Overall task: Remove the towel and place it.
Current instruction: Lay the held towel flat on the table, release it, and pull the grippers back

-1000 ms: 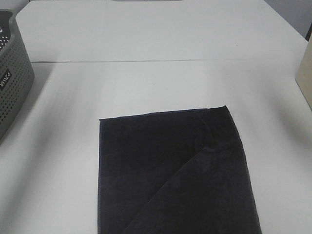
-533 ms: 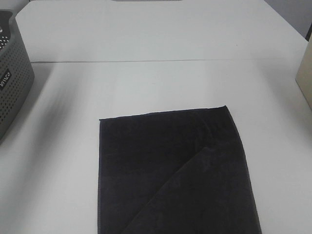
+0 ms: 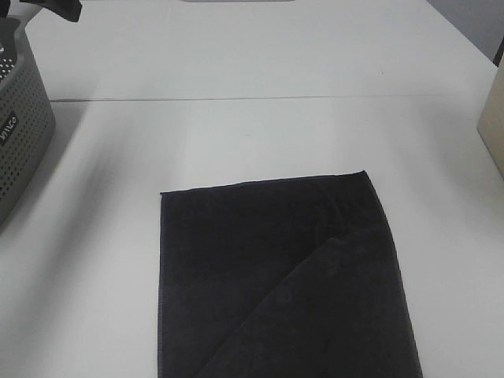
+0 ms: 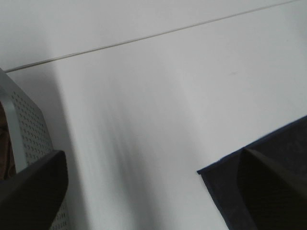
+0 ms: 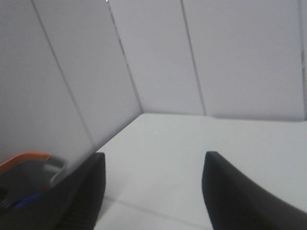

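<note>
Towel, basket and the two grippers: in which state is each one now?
towel: lies flat on the table, one corner folded over, not gripped.
basket: upright, apart from the towel.
left gripper: open, empty.
right gripper: open, empty.

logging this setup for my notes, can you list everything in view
towel: one, near black, flat on the table's near middle, diagonal fold on top
basket: one, grey with holes, left edge
box: one, beige, right edge, mostly cut off
table: one, white, seam across it
blurry object: one, orange and blue, cannot tell what
dark shape: one, black, above the basket, cannot tell what
left gripper: one, black, open, empty
right gripper: one, black, open, empty
</note>
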Robot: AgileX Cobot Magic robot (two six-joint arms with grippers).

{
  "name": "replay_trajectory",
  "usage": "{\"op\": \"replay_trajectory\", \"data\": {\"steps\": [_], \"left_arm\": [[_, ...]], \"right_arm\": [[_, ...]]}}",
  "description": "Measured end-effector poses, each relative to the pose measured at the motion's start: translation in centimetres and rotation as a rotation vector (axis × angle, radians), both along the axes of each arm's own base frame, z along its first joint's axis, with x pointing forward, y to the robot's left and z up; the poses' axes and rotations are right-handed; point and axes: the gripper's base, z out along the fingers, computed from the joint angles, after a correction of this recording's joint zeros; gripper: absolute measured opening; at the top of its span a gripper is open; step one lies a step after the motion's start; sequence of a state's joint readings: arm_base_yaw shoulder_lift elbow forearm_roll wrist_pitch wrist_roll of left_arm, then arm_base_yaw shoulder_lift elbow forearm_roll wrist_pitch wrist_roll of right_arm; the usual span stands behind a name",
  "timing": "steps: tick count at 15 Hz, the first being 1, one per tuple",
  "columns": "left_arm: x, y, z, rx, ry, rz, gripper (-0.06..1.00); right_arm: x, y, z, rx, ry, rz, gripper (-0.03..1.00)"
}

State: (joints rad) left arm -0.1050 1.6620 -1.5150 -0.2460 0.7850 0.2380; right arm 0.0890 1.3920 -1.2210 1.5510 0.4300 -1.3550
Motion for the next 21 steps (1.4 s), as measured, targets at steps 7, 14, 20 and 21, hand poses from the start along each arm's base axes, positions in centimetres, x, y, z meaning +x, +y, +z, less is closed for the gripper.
{"op": "replay_trajectory", "data": {"steps": [7,14,20,21], "left_arm": [[4.4,1.2,-5.9,-0.263,0.323,-0.067,0.9],[6.3,1.2,-12.3,-0.336,0.464,-0.122,0.89],[6.5,-1.6,-19.0,-0.295,0.601,-0.26,0.83],[6.3,-1.7,-19.6,-0.303,0.61,-0.274,0.83]], "right_arm": [[6.2,-3.7,-5.8,-0.389,0.791,0.14,0.57],[10.8,-3.4,-17.7,-0.367,1.071,0.285,0.57],[10.8,-3.8,-26.0,-0.417,1.19,0.316,0.57],[10.7,-3.9,-26.6,-0.423,1.174,0.293,0.57]]}}
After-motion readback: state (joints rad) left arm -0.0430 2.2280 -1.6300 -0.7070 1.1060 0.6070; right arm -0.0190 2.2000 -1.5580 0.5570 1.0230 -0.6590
